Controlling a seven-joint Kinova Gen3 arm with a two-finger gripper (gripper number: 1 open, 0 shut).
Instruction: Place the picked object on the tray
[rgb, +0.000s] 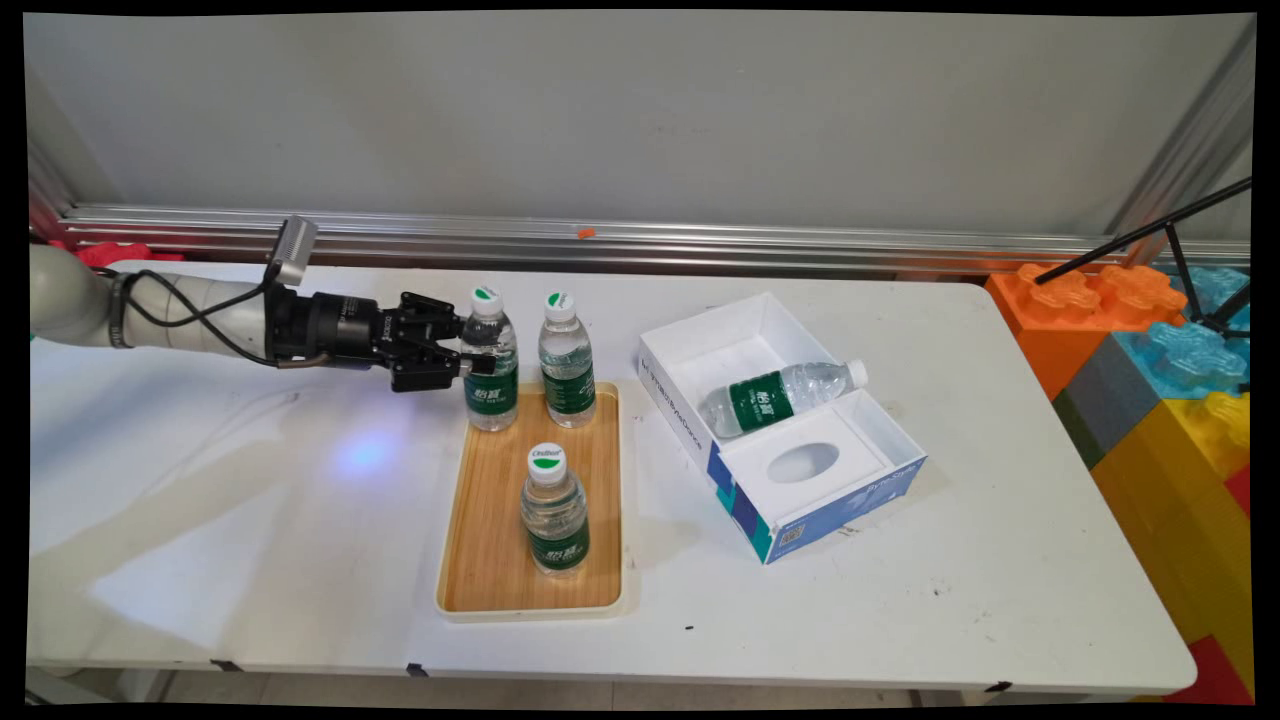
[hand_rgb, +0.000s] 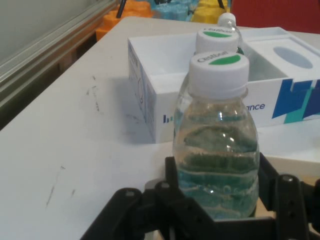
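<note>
My gripper (rgb: 478, 357) reaches in from the left, level with the table, and is shut on a water bottle (rgb: 490, 395) with a green label and a white cap. That bottle stands upright at the far left corner of the wooden tray (rgb: 480, 560). In the hand view the water bottle (hand_rgb: 216, 145) fills the space between the fingers, which press on both its sides. A second bottle (rgb: 567, 360) stands upright just to the right of it on the tray, its cap (hand_rgb: 216, 40) showing behind the held one. A third bottle (rgb: 555, 510) stands near the tray's front.
To the tray's right sits an open white and blue box (rgb: 820, 500) with a fourth bottle (rgb: 780, 395) lying in it. Large toy blocks (rgb: 1170, 400) and a black tripod leg (rgb: 1180, 260) are at the table's right end.
</note>
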